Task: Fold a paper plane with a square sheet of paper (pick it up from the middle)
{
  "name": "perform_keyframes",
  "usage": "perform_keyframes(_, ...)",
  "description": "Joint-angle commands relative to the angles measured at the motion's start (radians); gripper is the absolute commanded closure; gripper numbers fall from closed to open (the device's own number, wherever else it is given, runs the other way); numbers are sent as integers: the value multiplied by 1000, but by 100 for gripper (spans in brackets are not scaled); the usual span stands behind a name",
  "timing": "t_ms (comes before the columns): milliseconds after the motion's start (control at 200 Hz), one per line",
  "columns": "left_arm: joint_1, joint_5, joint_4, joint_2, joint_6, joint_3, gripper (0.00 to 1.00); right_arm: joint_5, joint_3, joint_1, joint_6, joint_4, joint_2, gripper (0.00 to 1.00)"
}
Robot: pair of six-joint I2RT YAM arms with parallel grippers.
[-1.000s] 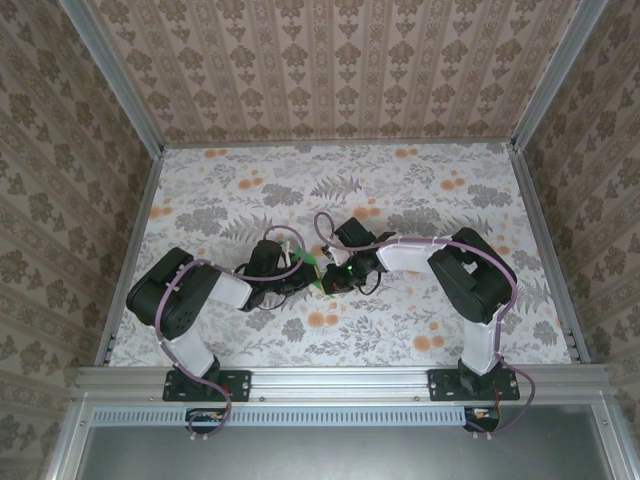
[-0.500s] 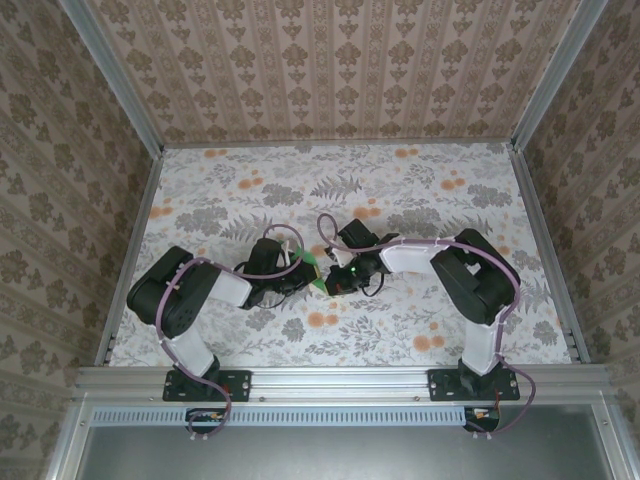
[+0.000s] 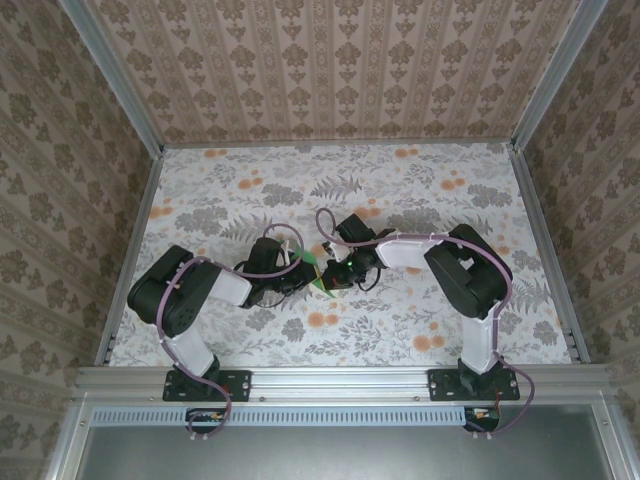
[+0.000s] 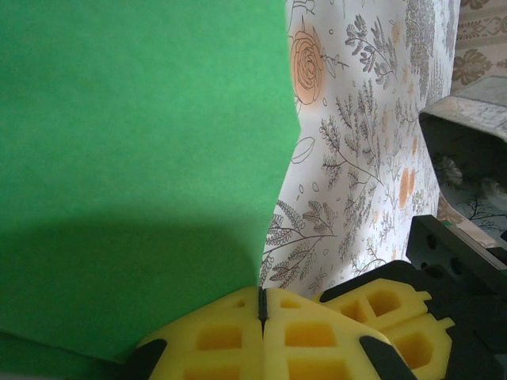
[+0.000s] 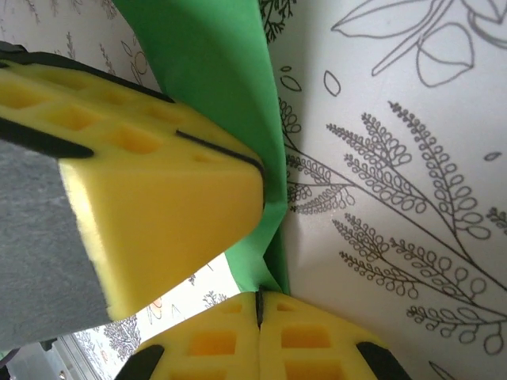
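The green sheet of paper (image 3: 319,264) hangs between my two grippers at the table's middle. The grippers hide most of it from above, so I cannot tell its outline or whether it is a paper plane. My left gripper (image 3: 303,267) is shut on one edge. In the left wrist view the paper (image 4: 135,158) spreads wide and runs into the closed left gripper (image 4: 261,305). My right gripper (image 3: 335,274) is shut on it from the other side. In the right wrist view a folded strip of the paper (image 5: 218,95) enters the closed right gripper (image 5: 259,305), and the left gripper's yellow fingers (image 5: 150,182) lie close beside it.
The floral tablecloth (image 3: 420,190) stretches open on all sides of the grippers. Aluminium rails (image 3: 540,240) and patterned walls bound the table. The right gripper's yellow fingers (image 4: 388,313) lie just right of the left ones.
The right gripper has edged slightly left, closer to the left gripper. The paper between them has shifted a little. Both grippers stay shut.
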Motion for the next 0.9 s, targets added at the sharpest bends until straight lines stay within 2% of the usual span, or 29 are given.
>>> perform_keyframes(0, 9, -49, -95, 46, -4, 5, 98, 34, -3, 6, -15, -53, 19, 100)
perform_keyframes(170, 39, -4, -103, -7, 45, 40, 95, 102, -28, 3, -50, -108, 19, 100)
perform_keyframes(505, 78, 8, -290, -83, 257, 143, 90, 98, -28, 3, -48, -102, 30, 100)
perform_keyframes(885, 112, -77, -328, -51, 248, 136, 92, 103, -30, 4, -43, -103, 46, 100)
perform_keyframes(895, 133, -79, -328, -51, 246, 135, 92, 103, -31, 4, -44, -102, 47, 100)
